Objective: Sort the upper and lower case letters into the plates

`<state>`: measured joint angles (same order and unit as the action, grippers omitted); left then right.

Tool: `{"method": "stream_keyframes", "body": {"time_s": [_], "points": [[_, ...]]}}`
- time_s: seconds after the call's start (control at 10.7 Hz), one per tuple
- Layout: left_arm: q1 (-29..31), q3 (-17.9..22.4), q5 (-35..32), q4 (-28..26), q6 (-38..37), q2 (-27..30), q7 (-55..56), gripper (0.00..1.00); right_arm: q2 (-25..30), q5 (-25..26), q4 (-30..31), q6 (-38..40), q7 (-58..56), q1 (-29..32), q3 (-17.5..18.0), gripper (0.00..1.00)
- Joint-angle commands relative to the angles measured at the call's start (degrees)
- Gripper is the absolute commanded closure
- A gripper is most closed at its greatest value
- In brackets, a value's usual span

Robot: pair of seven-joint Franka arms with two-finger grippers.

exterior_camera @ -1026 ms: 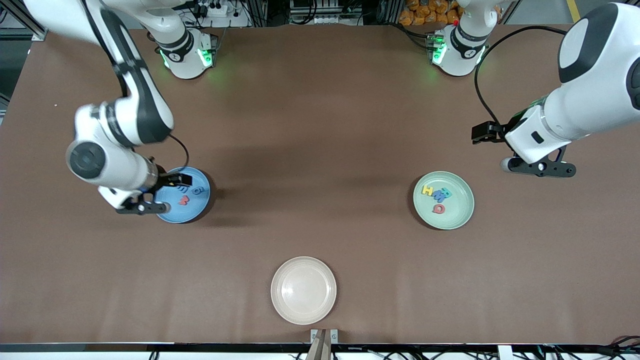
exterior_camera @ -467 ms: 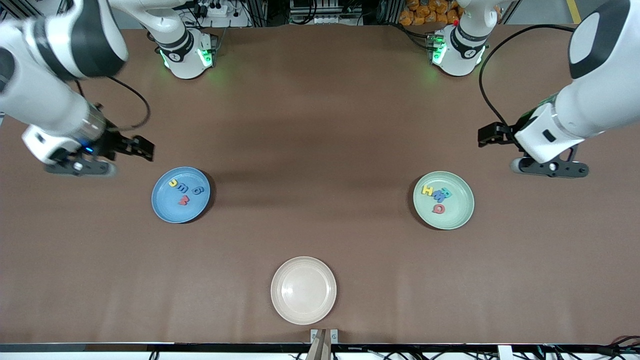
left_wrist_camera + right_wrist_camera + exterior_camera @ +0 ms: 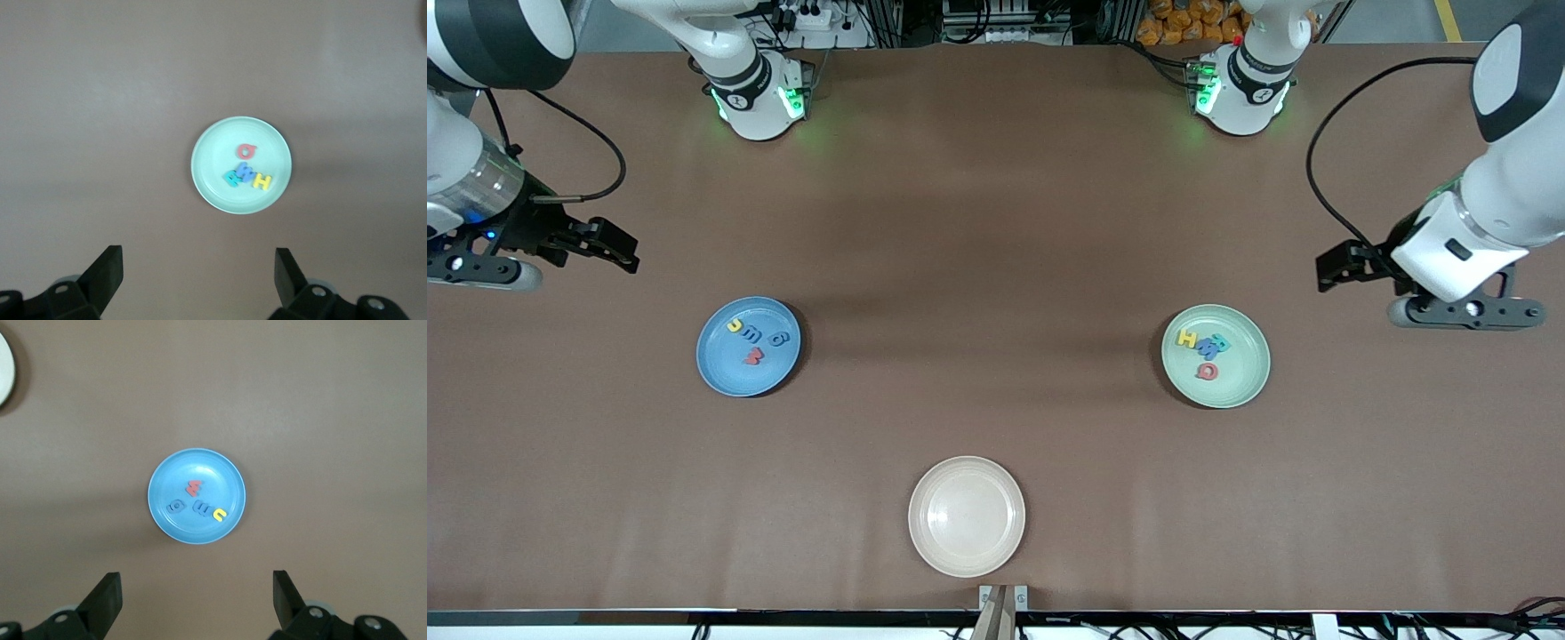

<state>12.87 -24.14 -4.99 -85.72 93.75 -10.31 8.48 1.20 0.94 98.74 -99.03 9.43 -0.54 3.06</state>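
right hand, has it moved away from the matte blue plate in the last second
Yes. The right hand, open and empty, has moved off the matte blue round plate toward the right arm's end of the table, and is now over bare table.

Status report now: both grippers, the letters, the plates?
Left gripper open, empty, up at its table end. Right gripper likewise. Four letters in green plate, four letters in blue plate. Nothing in the way.
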Motion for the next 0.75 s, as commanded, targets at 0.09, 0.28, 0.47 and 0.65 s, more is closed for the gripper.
{"method": "stream_keyframes", "body": {"time_s": [0.09,0.28,0.47,0.65], "points": [[0.13,0.15,-1.51,0.73,2.84,-0.15,1.17,0.0,-1.64,-3.22,-4.78,1.3,-1.43,0.89,0.36,0.0],[0.05,0.15,-1.34,0.73,5.29,-0.15,3.72,0.0,-1.38,-2.97,-4.87,1.3,-1.52,0.8,0.36,0.0],[-0.13,0.06,-1.16,0.64,5.48,-0.15,4.78,0.0,-1.46,-2.35,-4.87,1.3,-2.56,0.8,0.45,0.0],[0.04,0.15,-0.99,0.64,5.48,-0.15,4.61,0.0,-1.29,-0.96,-4.69,1.3,-8.34,0.8,0.36,0.0]]}}
